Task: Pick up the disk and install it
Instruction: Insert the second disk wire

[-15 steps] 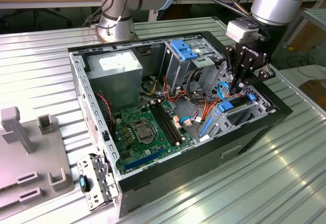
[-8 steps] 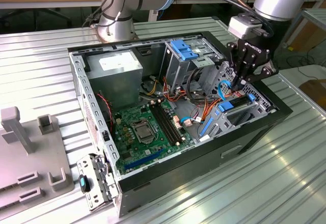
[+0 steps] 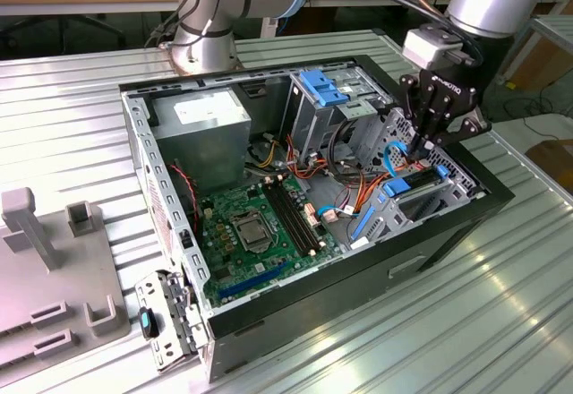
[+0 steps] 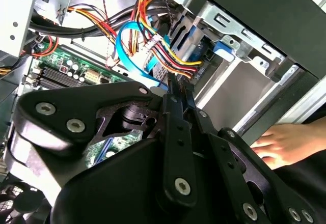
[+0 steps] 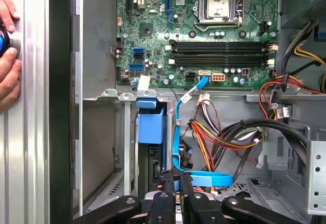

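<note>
The disk (image 3: 417, 184), grey in a bright blue carrier frame, lies in the drive bay at the front corner of the open computer case (image 3: 448, 233), toward the exterior view's right. In the first wrist view the carrier (image 5: 150, 124) sits between the bay's metal rails. My gripper (image 3: 419, 150) hangs just above the disk, its black fingers (image 5: 166, 189) closed on something thin, most likely the light blue data cable. The cable (image 5: 179, 127) loops out from the fingertips (image 4: 173, 87).
Inside the case are the green motherboard (image 3: 260, 224), the silver power supply (image 3: 210, 116), a blue-tabbed drive cage (image 3: 327, 89) and bundles of coloured wires (image 5: 214, 137). A person's hand (image 5: 7, 71) rests on the table outside the case wall. Grey fixtures (image 3: 54, 260) stand at the exterior view's left.
</note>
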`<move>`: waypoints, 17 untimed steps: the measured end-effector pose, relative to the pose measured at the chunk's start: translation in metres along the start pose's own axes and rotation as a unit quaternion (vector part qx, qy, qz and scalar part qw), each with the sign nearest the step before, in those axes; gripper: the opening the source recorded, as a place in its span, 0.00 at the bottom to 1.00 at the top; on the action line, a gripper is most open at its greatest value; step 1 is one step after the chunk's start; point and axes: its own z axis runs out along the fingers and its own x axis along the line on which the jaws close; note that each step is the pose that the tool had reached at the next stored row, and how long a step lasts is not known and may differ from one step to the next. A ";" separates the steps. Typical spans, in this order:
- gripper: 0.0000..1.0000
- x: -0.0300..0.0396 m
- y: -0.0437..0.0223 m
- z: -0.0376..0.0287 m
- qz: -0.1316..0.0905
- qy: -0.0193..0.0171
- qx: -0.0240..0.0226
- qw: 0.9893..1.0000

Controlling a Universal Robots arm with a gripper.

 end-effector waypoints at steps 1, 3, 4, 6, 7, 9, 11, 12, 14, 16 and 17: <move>0.16 0.0014 0.0001 0.0002 0.000 0.000 0.000 1.000; 0.16 0.0057 0.0004 0.0007 0.000 0.000 0.001 1.000; 0.16 0.0072 0.0004 0.0009 0.000 0.000 0.001 1.000; 0.16 0.0126 0.0005 0.0016 0.000 0.000 0.003 1.000; 0.16 0.0141 0.0007 0.0018 0.001 0.000 0.005 1.000; 0.16 0.0145 0.0009 0.0019 0.001 0.000 0.006 1.000; 0.16 0.0145 0.0010 0.0019 0.001 -0.001 0.006 1.000; 0.16 0.0146 0.0011 0.0019 0.001 -0.004 0.006 1.000; 0.16 0.0153 0.0013 0.0019 0.001 -0.013 0.007 1.000; 0.16 0.0175 0.0012 0.0023 0.002 -0.025 0.007 1.000; 0.16 0.0198 0.0014 0.0028 0.002 -0.027 0.007 1.000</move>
